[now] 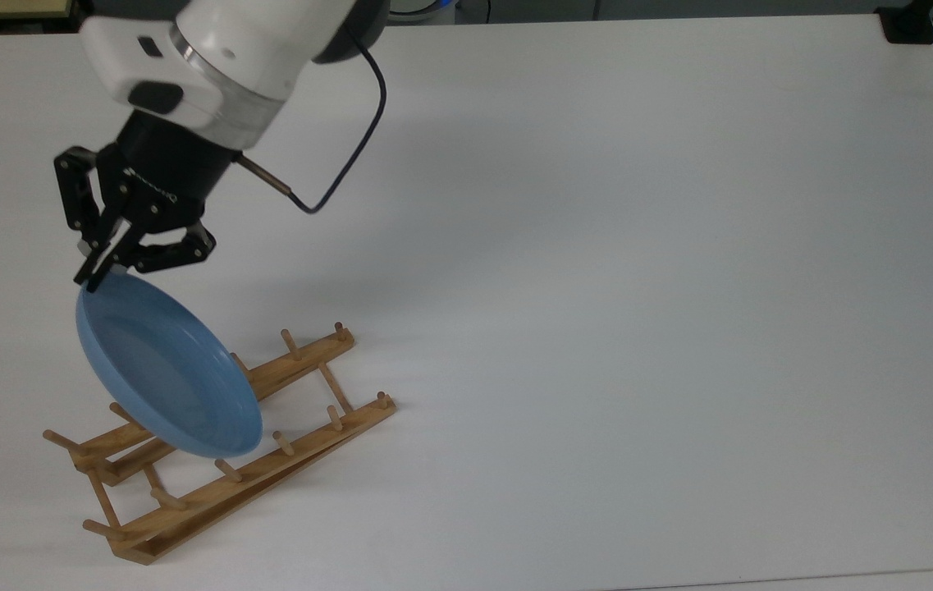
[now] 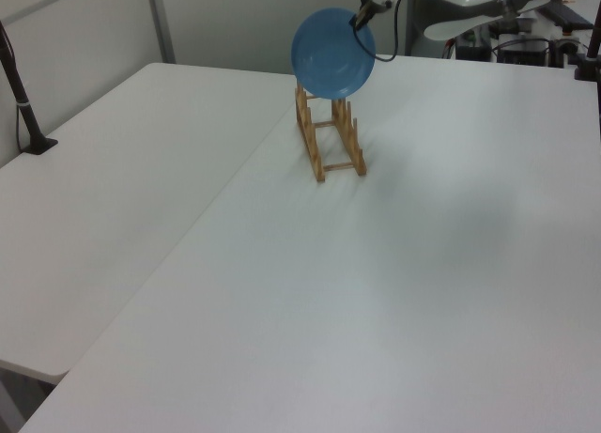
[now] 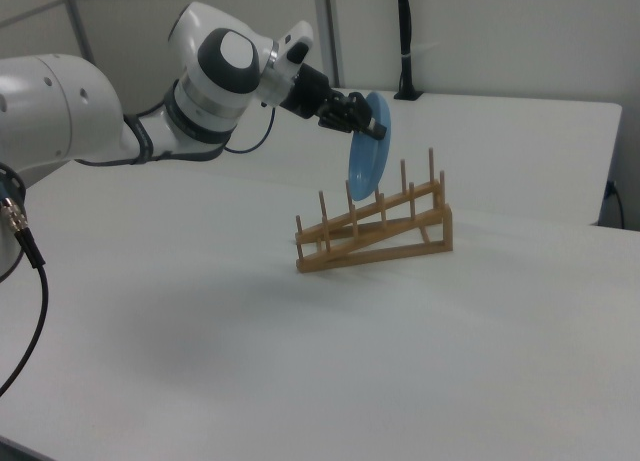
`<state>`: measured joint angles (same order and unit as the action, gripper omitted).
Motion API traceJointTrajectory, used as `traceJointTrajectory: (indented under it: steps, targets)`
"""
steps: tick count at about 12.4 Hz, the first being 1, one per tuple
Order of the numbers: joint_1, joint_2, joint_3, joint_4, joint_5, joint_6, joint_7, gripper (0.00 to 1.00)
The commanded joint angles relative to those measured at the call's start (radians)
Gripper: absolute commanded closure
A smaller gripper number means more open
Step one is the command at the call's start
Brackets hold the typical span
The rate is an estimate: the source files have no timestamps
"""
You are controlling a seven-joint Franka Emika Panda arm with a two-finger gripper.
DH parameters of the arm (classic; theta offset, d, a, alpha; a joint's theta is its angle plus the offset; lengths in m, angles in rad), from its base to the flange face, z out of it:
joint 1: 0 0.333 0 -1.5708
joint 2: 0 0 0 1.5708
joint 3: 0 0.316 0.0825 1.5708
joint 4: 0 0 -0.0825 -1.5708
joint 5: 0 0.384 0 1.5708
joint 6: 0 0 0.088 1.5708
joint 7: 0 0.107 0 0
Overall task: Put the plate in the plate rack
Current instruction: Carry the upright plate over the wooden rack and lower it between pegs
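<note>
A: Light even and bright, diffuse from overhead. The white desk reads pale grey with no hot glare. Soft shadow spreads toward 3 o'clock of the plate rack in the top view.

B: Agreed. The plate has a mild sheen and sharp edges, no motion blur. In the left view, a faint broad shadow at 3 o'clock.

A broad white table fills the scene, lit evenly from above. In the left view a second white table adjoins it, with a black pole clamped at its edge. Pale partition walls stand behind, and a cluttered desk lies beyond.
</note>
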<state>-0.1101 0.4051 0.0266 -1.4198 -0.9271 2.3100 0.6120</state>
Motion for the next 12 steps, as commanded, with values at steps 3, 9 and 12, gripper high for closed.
traceJointTrajectory:
  steps: [3, 9, 12]
  targets:
    - [0.017, 0.058, -0.008, -0.001, -0.125, 0.054, 0.101, 1.00]
    - [0.029, 0.073, -0.007, -0.024, -0.128, 0.054, 0.101, 0.96]
    - [0.035, 0.073, -0.007, -0.037, -0.130, 0.054, 0.103, 0.89]
